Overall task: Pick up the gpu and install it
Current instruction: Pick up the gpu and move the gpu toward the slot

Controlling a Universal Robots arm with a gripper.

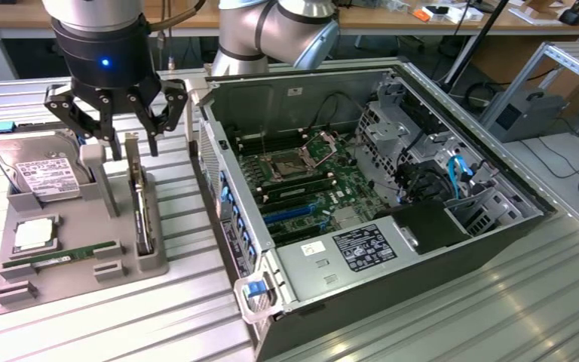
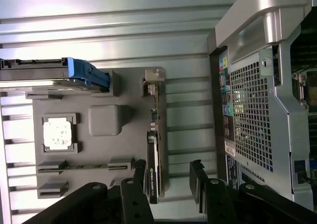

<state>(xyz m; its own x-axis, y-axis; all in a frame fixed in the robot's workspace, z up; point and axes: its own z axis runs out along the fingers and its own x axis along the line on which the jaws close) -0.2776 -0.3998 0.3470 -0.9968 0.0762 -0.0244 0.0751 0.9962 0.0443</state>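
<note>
1. I am holding the gripper (image 1: pixel 135 147) over the parts tray with its fingers (image 2: pixel 196 177) spread wide and gripping nothing.
2. The gpu (image 1: pixel 141 211) is standing on its long edge in a slot of the grey tray (image 1: pixel 78 226), directly beneath the fingers. Seen from the wrist, the card's (image 2: pixel 153 164) thin top edge is running through the gap, but far closer to one finger than to the other. I cannot tell whether that nearer finger is touching it.
3. Outside the fingers on one side, the hard drive (image 1: pixel 38 170) is leaning in its cradle, and the processor chip (image 1: pixel 33 235) and the memory stick (image 1: pixel 63 256) are lying in their pockets. Outside the fingers on the other side, the computer case (image 1: pixel 259 98) is lying open with its motherboard (image 1: pixel 310 188) facing up.
4. By my reading, I am working the approach to the pick. The card is sitting in its slot and nothing is lifted or installed.
5. As I judge it, a clean grasp is calling for the gap to be centred over the card's edge so both pads meet its flat faces. It is also calling for a straight descent, a firm but gentle squeeze on such a thin board, and a pull in line with the slot.
</note>
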